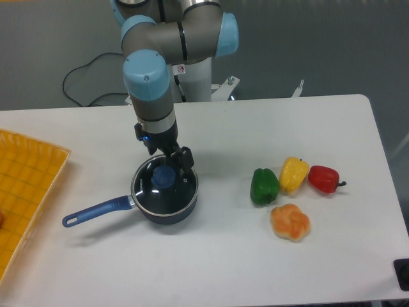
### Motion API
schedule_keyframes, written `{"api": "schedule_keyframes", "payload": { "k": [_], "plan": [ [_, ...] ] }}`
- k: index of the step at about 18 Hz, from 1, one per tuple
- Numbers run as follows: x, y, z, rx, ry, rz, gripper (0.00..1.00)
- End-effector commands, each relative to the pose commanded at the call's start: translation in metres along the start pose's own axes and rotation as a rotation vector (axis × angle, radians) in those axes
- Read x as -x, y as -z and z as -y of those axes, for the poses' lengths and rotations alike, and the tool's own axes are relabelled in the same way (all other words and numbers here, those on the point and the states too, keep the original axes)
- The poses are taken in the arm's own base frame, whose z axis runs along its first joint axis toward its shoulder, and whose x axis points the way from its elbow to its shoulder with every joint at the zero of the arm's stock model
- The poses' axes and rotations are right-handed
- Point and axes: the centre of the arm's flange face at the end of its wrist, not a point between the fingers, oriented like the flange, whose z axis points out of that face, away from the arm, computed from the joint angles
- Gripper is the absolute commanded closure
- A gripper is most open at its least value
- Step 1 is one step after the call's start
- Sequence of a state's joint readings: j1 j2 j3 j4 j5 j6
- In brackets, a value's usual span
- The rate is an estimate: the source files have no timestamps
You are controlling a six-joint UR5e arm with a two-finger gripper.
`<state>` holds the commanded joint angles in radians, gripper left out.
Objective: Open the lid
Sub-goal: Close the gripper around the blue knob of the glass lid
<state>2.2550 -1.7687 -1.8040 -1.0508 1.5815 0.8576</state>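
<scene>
The lid is a clear glass disc with a metal rim and a blue knob. It lies flat on the dark blue saucepan, whose long blue handle points to the left front. My gripper hangs straight down over the lid, just behind and above the knob. Its black fingers stand apart, so it is open and holds nothing. I cannot tell whether the fingertips touch the lid.
A yellow tray sits at the left edge of the table. To the right of the pan lie a green pepper, a yellow pepper, a red pepper and an orange bread-like piece.
</scene>
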Motion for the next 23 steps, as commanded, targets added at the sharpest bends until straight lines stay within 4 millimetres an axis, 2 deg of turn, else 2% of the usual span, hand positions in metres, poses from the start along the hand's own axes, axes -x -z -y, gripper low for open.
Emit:
{"api": "schedule_keyframes", "payload": {
  "k": [9, 14, 17, 23],
  "plan": [
    [-0.005, -0.001, 0.003, 0.004, 0.066, -0.003, 0.0],
    [-0.005, -0.011, 0.003, 0.043, 0.11, 0.011, 0.0],
    [-0.012, -0.014, 0.009, 0.054, 0.102, 0.016, 0.0],
    [-0.011, -0.016, 0.009, 0.056, 0.105, 0.012, 0.0]
  ]
}}
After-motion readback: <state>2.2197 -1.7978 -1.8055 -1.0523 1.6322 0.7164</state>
